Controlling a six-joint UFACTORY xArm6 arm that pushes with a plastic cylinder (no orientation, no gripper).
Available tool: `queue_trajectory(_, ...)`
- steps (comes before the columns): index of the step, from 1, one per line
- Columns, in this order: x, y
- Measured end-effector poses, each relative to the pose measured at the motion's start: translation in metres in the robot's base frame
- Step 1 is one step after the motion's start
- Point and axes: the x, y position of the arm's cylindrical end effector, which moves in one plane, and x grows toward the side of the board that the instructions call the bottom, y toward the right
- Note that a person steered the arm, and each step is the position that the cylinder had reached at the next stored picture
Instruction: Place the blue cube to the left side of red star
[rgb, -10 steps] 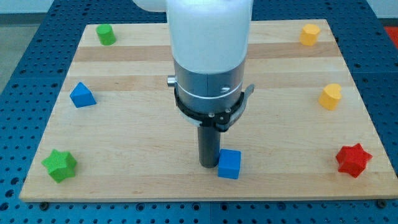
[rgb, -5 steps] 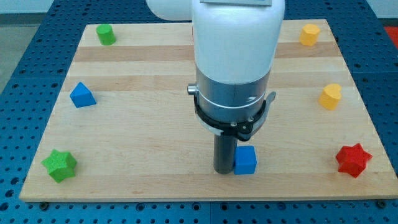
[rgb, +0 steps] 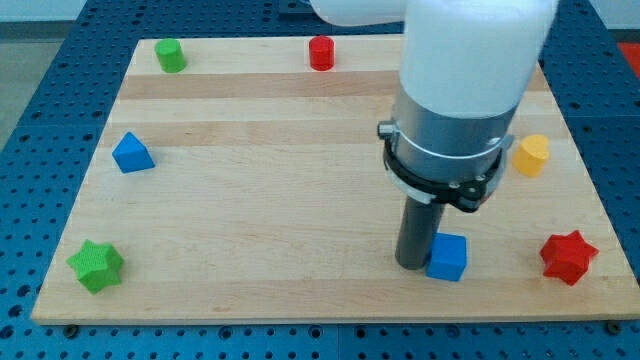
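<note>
The blue cube (rgb: 447, 257) lies near the view's bottom edge, right of centre. The red star (rgb: 568, 257) sits at the bottom right, about a hundred pixels to the right of the cube. My tip (rgb: 412, 265) stands on the board right against the cube's left side. The arm's wide white and grey body rises above it and hides part of the board behind.
A green star (rgb: 96, 266) lies at bottom left, a blue triangular block (rgb: 132, 153) at left, a green block (rgb: 169, 55) at top left, a red cylinder (rgb: 321, 52) at top centre, a yellow block (rgb: 531, 155) at right. The board's (rgb: 250, 200) bottom edge runs just below the cube.
My tip has slid to the view's right along the bottom of the board, pushing the blue cube with it toward the red star. The red cylinder has come into sight; the top-right yellow block is now hidden.
</note>
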Motion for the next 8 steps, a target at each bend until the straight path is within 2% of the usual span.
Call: queue_trajectory(8,0.000,0.056)
